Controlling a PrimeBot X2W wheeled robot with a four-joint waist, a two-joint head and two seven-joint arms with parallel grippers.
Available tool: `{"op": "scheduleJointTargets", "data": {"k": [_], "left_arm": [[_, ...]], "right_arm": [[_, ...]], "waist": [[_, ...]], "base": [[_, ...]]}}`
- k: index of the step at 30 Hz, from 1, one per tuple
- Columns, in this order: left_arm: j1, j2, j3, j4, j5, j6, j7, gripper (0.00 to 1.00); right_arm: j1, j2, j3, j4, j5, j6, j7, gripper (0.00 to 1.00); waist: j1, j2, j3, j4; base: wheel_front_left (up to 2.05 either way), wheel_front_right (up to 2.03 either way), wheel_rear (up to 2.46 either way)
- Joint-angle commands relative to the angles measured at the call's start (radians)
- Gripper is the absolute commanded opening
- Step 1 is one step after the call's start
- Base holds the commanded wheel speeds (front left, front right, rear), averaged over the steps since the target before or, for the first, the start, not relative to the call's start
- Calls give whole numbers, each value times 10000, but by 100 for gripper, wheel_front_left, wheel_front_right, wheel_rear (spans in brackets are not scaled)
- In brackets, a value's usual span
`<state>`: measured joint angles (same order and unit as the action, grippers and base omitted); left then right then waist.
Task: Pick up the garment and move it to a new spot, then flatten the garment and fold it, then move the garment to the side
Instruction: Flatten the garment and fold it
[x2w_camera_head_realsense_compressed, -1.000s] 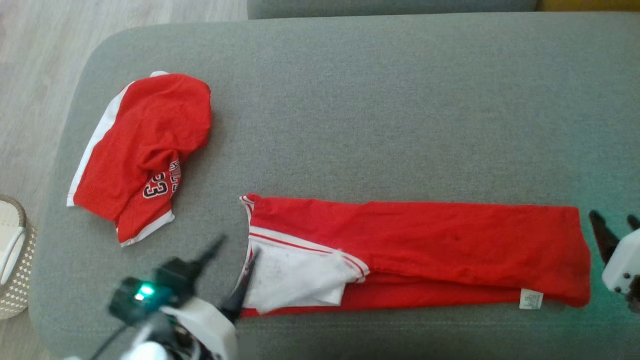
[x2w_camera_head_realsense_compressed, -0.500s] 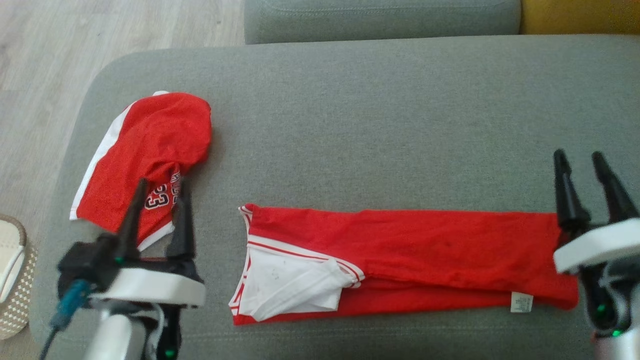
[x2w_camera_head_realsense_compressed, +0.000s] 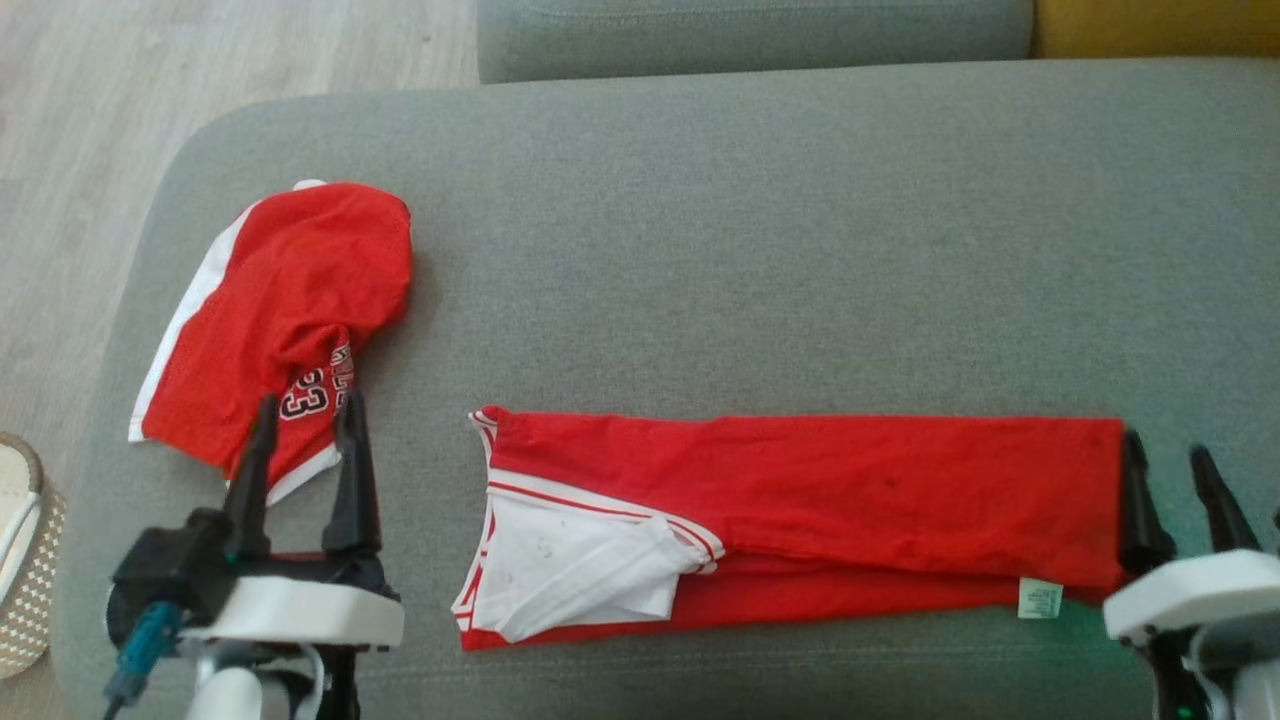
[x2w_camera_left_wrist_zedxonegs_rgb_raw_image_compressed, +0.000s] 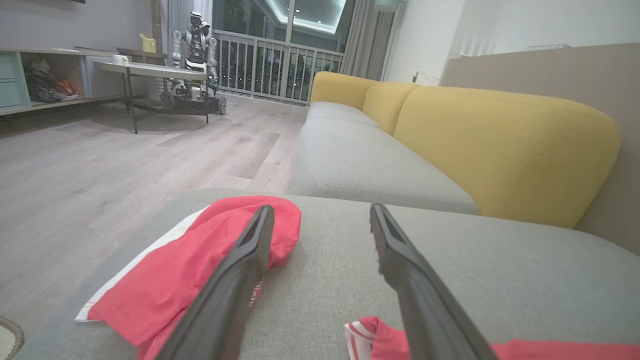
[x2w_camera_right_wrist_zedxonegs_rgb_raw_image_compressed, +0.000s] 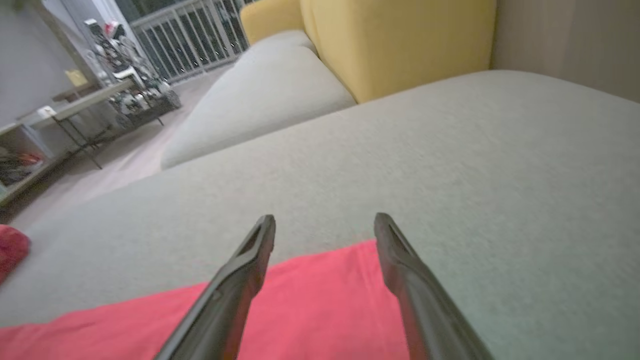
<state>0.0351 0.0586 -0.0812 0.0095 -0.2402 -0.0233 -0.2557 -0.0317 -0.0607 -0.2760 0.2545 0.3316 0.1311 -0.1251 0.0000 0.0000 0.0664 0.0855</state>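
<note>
The long red garment (x2w_camera_head_realsense_compressed: 850, 490) is laid in a flat folded strip along the near part of the grey sofa seat (x2w_camera_head_realsense_compressed: 750, 250), white-trimmed end to the left. At its right end the right gripper (x2w_camera_head_realsense_compressed: 1163, 445) is held with fingers pointing far, spread wide and empty; one finger possibly touches the hem. The left gripper (x2w_camera_head_realsense_compressed: 309, 400) is likewise spread and empty, by a crumpled red jersey (x2w_camera_head_realsense_compressed: 290, 300) further left.
</note>
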Motion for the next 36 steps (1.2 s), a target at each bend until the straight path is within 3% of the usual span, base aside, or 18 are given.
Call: {"op": "scheduleJointTargets", "data": {"k": [1,15,28,29,30,31,36], "left_arm": [[-364,-5,320,-202,139,-89,-59,100],[-820,-79,114,98,345,-415,-60,100],[-1046,-82,212,104,420,-355,-60,100],[-1051,-82,234,108,424,-342,-60,100],[-1055,-82,259,110,423,-329,-60,100],[-1057,-82,283,111,419,-320,-60,100],[-1029,-83,345,126,412,-295,-60,100]], "right_arm": [[-477,-24,-10,-37,-155,-4,84,100],[-1957,87,-1306,2742,46,-4,1236,100],[-2539,16,-1211,4166,-257,-4,1744,100],[-2520,19,-1109,4226,-214,-4,1817,72],[-2495,22,-1013,4257,-187,-4,1863,15],[-2469,23,-915,4273,-174,-4,1904,0],[-2380,-157,-634,4114,-171,-4,1810,0]], "waist": [[0,0,77,-9],[0,0,722,49],[0,0,951,135],[0,0,938,134],[0,0,925,129],[0,0,913,123],[0,0,814,95]], "base": [[0,0,0],[0,0,0],[0,0,0],[0,0,0],[0,0,0],[0,0,0],[0,0,0]]}}
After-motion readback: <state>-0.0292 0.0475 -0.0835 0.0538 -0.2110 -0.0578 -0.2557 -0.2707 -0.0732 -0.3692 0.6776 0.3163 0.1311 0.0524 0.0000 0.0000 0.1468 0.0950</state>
